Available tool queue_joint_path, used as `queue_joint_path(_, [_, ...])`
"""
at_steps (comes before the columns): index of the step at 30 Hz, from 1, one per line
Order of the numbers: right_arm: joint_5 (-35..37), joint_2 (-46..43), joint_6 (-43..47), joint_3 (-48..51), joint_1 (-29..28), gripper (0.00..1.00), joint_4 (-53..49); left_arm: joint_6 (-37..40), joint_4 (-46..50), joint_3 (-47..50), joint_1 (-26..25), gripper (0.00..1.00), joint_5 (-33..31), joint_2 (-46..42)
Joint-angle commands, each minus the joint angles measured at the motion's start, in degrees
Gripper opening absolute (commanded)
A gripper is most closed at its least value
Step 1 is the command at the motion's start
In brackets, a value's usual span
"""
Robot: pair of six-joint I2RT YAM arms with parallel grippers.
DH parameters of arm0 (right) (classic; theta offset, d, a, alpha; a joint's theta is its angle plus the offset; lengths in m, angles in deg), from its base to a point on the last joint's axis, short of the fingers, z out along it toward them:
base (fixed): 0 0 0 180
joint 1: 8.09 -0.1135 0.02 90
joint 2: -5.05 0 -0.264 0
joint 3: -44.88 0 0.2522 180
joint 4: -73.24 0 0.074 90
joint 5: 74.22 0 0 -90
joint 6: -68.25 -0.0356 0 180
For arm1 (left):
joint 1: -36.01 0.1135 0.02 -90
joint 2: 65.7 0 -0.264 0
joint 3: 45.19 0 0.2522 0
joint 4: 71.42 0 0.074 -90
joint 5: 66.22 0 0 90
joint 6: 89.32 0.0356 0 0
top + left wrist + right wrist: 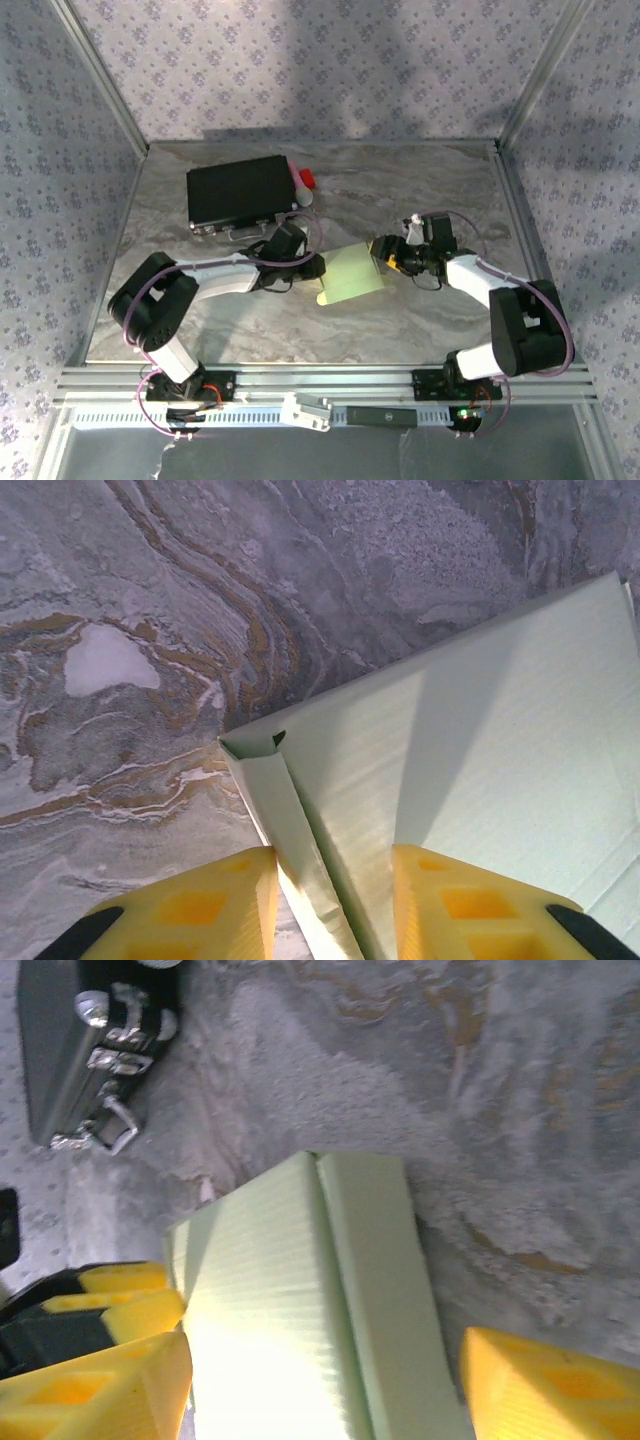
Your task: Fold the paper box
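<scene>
Two grippers: both are at work mid-table. The left gripper [320,268] is on the left edge and the right gripper [383,258] on the right edge of the pale light-green thin-card paper box [352,275].
Box position: it lies on the marbled grey table [420,190], near the middle, well apart from the flat black rectangular case [240,192] at the back left.
Left jaws: in the left wrist view the left gripper [335,910] stands fairly narrow, its yellow fingers [190,905] either side of a raised side flap of the paper box [480,740]. I see a gap beside the flap, so I read no clamp yet.
Right jaws: wide. The right gripper [325,1360] is at the right edge of the paper box [290,1300], and I cannot tell whether the pads touch the card.
Done so far: my read is partway. One long side panel is creased down, and a corner flap is turned up.
Left to do: the remaining walls want raising and the tabs tucking. No closed box shows yet, though the glare on the card hides some creases.
</scene>
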Motion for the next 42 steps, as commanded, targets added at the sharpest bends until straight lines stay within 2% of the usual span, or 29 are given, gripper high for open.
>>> queue_joint_path(1, [-5.99,1.08,0.57,0.21,-0.48,0.73,2.45,-0.27,2.02,2.53,0.93,0.31,-1.17,0.43])
queue_joint_path(7, [-5.67,1.83,2.5,0.91,-0.31,0.73,-1.24,-0.11,1.79,3.94,1.47,0.28,-1.76,0.25])
queue_joint_path(15, [-6.06,-0.9,2.95,3.74,-0.31,0.74,-1.24,0.08,-2.08,8.46,3.35,0.24,-0.68,-0.5])
queue_joint_path(20, [-9.05,0.24,1.06,4.58,-2.05,0.75,3.3,0.32,-3.17,8.89,3.69,0.21,0.0,-0.39])
queue_joint_path(25, [-10.76,5.43,-0.03,3.78,-1.85,0.75,5.89,0.18,-6.39,11.01,5.45,0.16,2.15,0.24])
queue_joint_path(33, [-12.73,8.16,-2.64,3.25,-3.36,0.76,10.56,0.61,-9.23,12.79,7.63,0.15,5.14,0.85])
queue_joint_path(42, [-14.96,13.25,-10.28,4.89,-5.64,0.73,23.34,-0.2,-12.31,14.2,8.92,0.14,6.84,2.59])
